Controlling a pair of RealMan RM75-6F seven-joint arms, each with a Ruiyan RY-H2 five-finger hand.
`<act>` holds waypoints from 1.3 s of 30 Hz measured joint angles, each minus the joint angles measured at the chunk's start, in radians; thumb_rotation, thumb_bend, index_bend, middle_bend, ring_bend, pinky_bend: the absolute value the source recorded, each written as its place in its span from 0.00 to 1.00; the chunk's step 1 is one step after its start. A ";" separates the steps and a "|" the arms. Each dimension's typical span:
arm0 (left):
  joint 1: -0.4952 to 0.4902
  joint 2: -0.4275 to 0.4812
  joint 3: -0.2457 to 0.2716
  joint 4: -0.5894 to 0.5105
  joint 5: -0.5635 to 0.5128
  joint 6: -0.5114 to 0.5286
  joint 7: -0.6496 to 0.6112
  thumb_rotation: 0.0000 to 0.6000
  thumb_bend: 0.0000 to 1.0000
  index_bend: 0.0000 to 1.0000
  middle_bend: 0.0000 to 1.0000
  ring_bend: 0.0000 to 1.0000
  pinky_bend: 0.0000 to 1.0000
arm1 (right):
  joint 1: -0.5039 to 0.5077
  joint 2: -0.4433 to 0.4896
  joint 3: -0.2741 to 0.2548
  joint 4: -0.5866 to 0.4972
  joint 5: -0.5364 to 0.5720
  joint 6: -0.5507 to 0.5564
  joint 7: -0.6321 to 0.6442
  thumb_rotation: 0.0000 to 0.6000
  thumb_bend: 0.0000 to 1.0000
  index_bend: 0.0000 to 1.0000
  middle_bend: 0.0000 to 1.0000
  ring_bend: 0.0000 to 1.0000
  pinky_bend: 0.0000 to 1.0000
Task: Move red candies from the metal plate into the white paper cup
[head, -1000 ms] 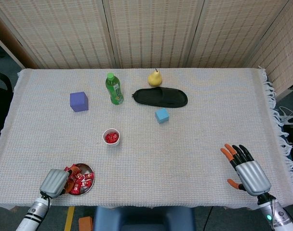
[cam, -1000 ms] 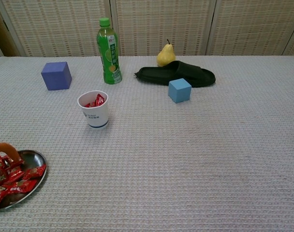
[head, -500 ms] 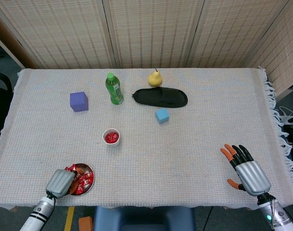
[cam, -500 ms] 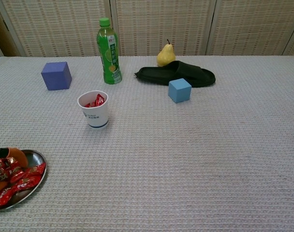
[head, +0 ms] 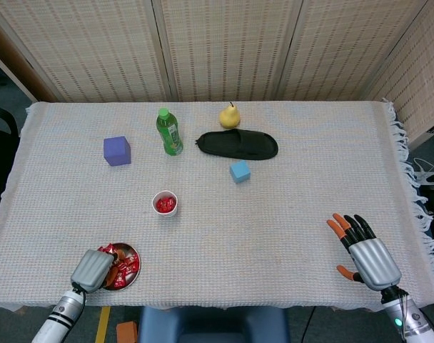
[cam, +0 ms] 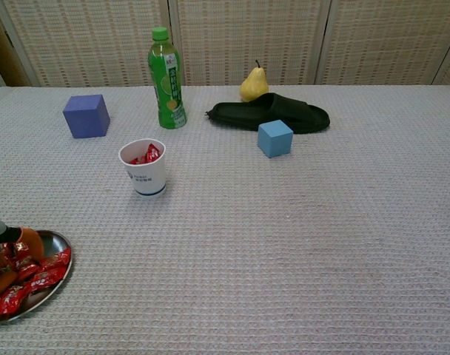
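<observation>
Left hand (head: pixel 93 270) digs into our plate (head: pixel 133 252), apparently pinching candies (head: pixel 124 264); grasp unclear. Right hand (head: pixel 365 254) rests open.

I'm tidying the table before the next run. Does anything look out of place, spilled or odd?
One oddity: a black slipper lies on the table beside the pear, footwear among food. Nothing is spilled: the red candies sit in the metal plate or the white paper cup, and the green bottle stands upright.
</observation>
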 measured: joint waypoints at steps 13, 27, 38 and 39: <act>0.006 -0.014 -0.003 0.020 0.006 -0.001 0.004 1.00 0.37 0.48 1.00 1.00 1.00 | -0.001 0.002 -0.001 -0.002 0.001 0.001 0.001 1.00 0.10 0.00 0.00 0.00 0.00; 0.023 -0.015 0.000 0.036 0.033 0.032 -0.007 1.00 0.38 0.49 1.00 1.00 1.00 | -0.002 0.002 -0.001 -0.004 -0.002 0.002 -0.003 1.00 0.10 0.00 0.00 0.00 0.00; 0.003 0.021 0.001 -0.015 0.028 -0.013 0.015 1.00 0.38 0.47 1.00 1.00 1.00 | -0.004 0.005 -0.003 -0.004 -0.008 0.009 0.003 1.00 0.10 0.00 0.00 0.00 0.00; 0.001 0.023 0.001 -0.017 0.027 -0.017 0.019 1.00 0.38 0.50 1.00 1.00 1.00 | -0.005 0.005 -0.003 -0.004 -0.008 0.009 0.003 1.00 0.10 0.00 0.00 0.00 0.00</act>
